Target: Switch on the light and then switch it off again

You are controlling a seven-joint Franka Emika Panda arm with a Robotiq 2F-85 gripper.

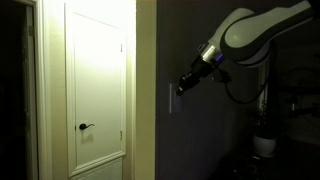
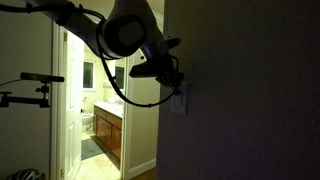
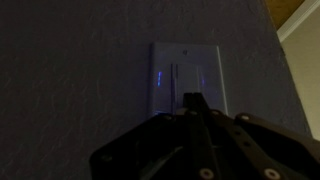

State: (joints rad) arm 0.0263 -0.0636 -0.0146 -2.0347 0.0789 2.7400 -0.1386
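One switch: pale rectangular switch plate (image 3: pixel 188 65), long axis vertical, face turned flat toward the wrist view.
Look: smooth, flat, narrow upright rockers, thin blue glow at left edge.
Place: on dark matte wall (image 3: pixel 70 60), near pale panelled door (image 1: pixel 97 80).
Claw: black claw (image 3: pixel 194 97), fingers clenched together, tip at plate's middle; contact unclear.

One robot arm (image 1: pixel 262 25) carrying one gripper (image 1: pixel 183 86). One switch plate (image 3: pixel 187 62); its rockers are too dim to count. One closed door (image 1: pixel 97 60) with one black handle (image 1: pixel 86 127), and one open door. One vanity (image 2: pixel 110 130) in an exterior view.
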